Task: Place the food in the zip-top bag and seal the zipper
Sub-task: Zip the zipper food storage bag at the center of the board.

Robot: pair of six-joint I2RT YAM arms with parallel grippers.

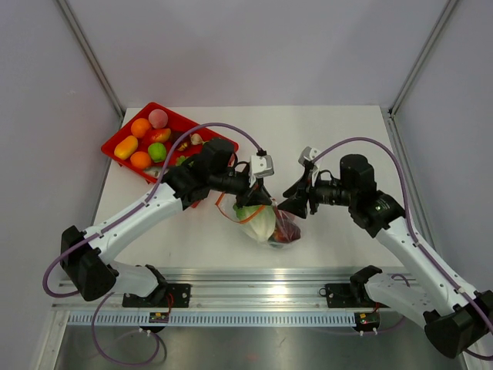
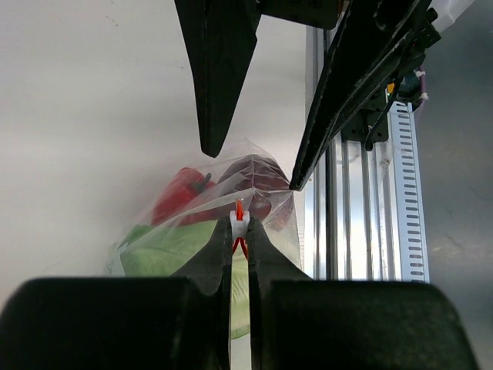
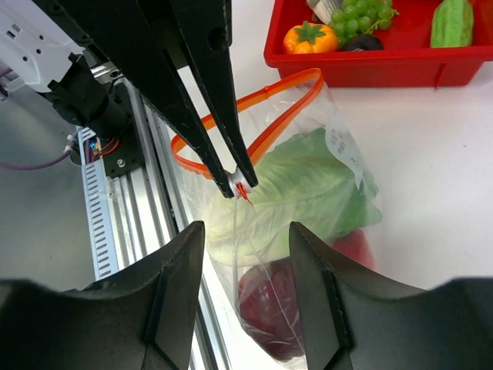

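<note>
The clear zip-top bag (image 1: 268, 225) hangs below my two grippers. Its orange zipper (image 3: 262, 123) curves in an open loop. Inside the bag are food pieces: a green-white cabbage (image 3: 304, 193), a dark red piece (image 3: 269, 308) and a red pepper (image 2: 179, 193). My left gripper (image 2: 239, 227) is shut on the zipper's white slider (image 3: 239, 183) at the bag's top. My right gripper (image 3: 245, 239) is open just beside that slider, over the bag, with nothing between its fingers (image 3: 179, 285).
A red tray (image 1: 117, 148) at the back left holds more food, among them an orange (image 1: 140, 127), a pink fruit (image 1: 158, 118), grapes (image 3: 358, 11) and a cucumber (image 3: 451, 23). The metal rail (image 1: 262, 279) runs along the table's near edge, close under the bag.
</note>
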